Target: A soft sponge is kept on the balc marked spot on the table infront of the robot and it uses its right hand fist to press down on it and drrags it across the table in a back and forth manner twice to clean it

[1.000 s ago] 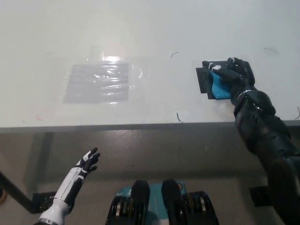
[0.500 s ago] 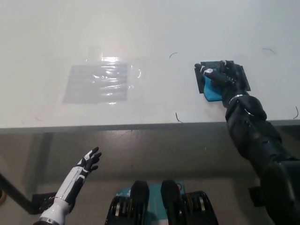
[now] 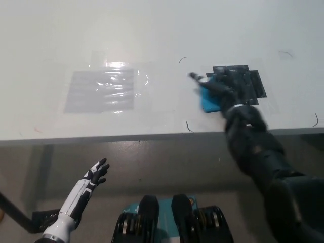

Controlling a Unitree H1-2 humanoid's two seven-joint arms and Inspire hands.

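The robot's black right hand (image 3: 218, 87) presses on a soft blue rectangular sponge (image 3: 208, 101) lying on the white table (image 3: 152, 30), at the left edge of the black marked square (image 3: 245, 83). Its fingers look curled over the sponge, one pointing left, though blur makes a true fist hard to confirm. Light and squashy, the sponge should compress and may skid out sideways; downward pressure on its top middle seems safest. The white left hand (image 3: 96, 172) rests below the table edge, fingers spread and empty.
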